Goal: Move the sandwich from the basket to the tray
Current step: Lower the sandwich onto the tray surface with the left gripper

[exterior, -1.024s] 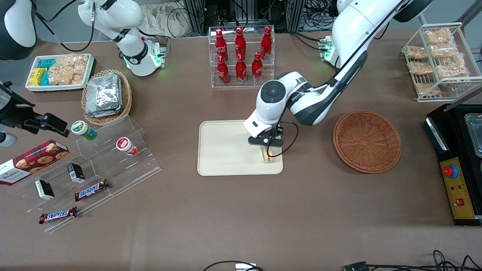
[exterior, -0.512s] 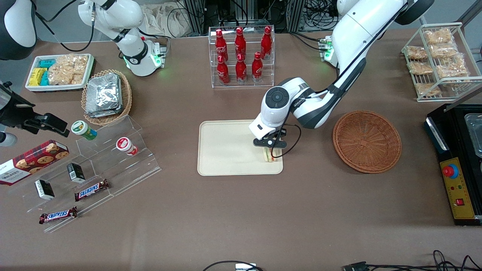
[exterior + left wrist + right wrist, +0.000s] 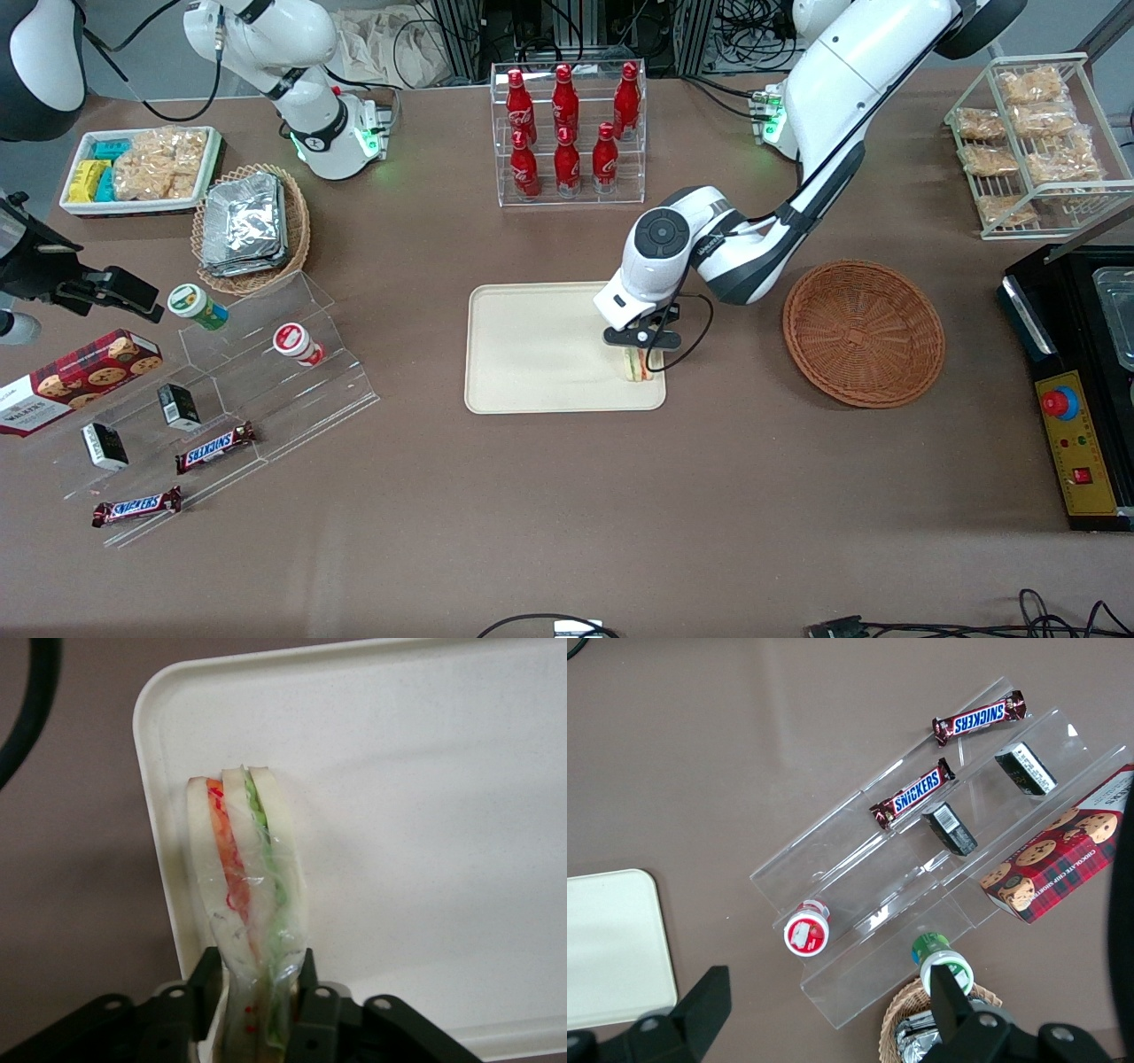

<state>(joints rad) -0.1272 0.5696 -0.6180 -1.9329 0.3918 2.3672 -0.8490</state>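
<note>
one sandwich (image 3: 246, 895) is seen clamped between the two fingers (image 3: 205, 979) of the gripper (image 3: 640, 347), which are closed on its narrow end, one pad pressed to each bread face, so that the wedge is kept on edge with its green, white and orange-red layers showing. in the front view the sandwich is placed low over the tray (image 3: 532, 354), in the tray corner that lies nearest the front camera and toward the working arm's end of the worktop (image 3: 567, 496); whether its lower edge is touching the tray surface cannot be told. the wrist view shows it lying just inside the rounded rim, so a release here is judged to leave it on the tray, though close to the edge. the basket (image 3: 864, 332) is seen bare of any sandwich, well apart from the tray toward the working arm's end, so the carry is judged done and only the letting go is left

the left arm is reached in from its base, with the forearm angled down across the gap between basket and tray, the round wrist joint set above the tray's edge, and the gripper pointed downward beneath it, a black cable looped beside it
</note>
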